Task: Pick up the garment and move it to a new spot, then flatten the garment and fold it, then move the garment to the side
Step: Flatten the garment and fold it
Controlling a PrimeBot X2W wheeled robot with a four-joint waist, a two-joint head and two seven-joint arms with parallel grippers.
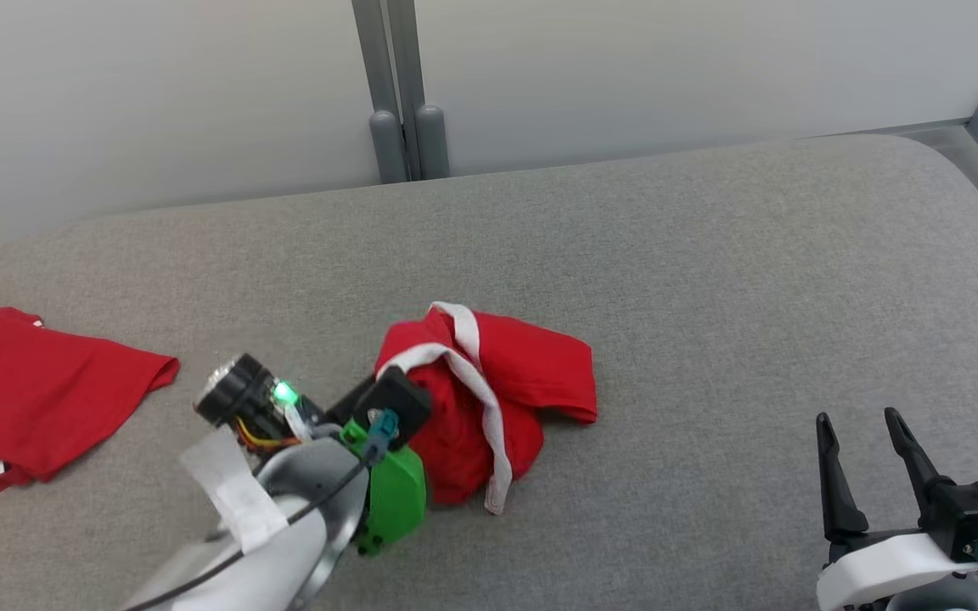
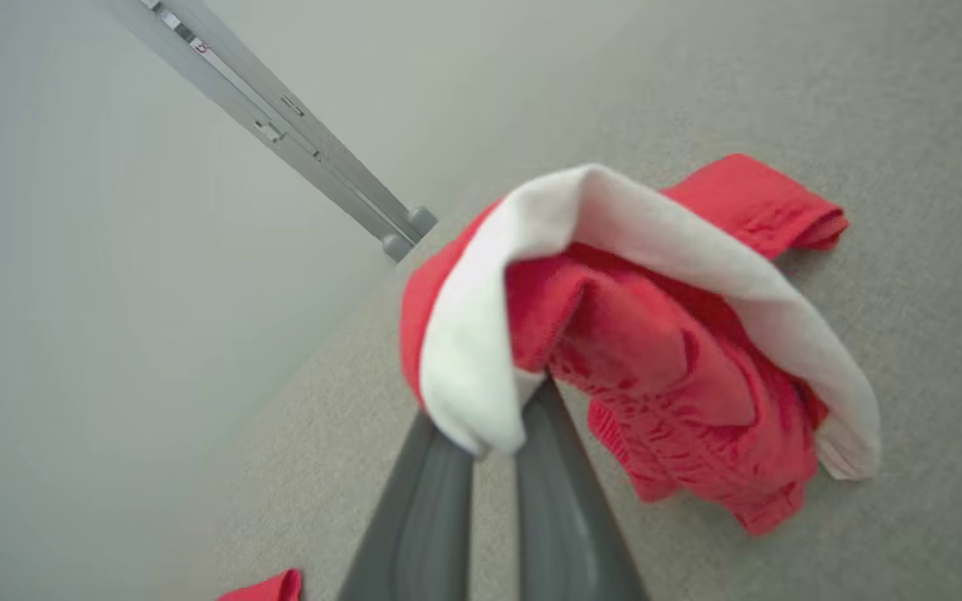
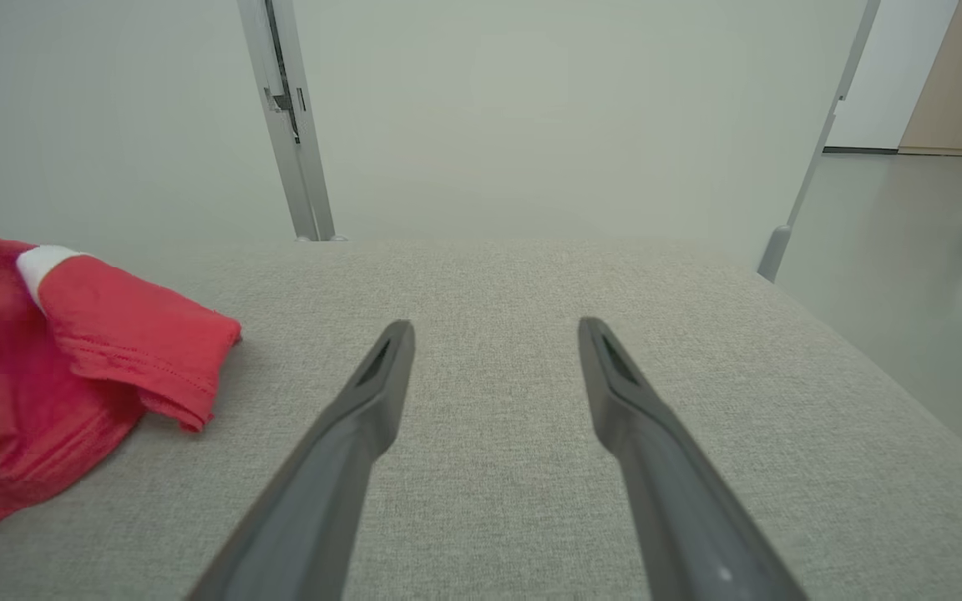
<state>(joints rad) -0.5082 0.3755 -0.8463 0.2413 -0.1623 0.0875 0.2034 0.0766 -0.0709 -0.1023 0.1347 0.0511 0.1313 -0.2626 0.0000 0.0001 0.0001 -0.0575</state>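
The left tool (image 2: 499,438) is clenched on the crumpled red cloth garment (image 1: 531,365) at its white trim (image 2: 640,225). It looks soft, light and floppy. The right tool (image 1: 858,424) gapes empty.

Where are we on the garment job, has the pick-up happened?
Done: the left gripper is shut on the white trim of the crumpled red garment. In hand: the pick-up; most of the garment lies bunched on the grey surface. Left: carrying it to a new spot, flattening, folding, moving it aside. The right gripper is open over bare surface.
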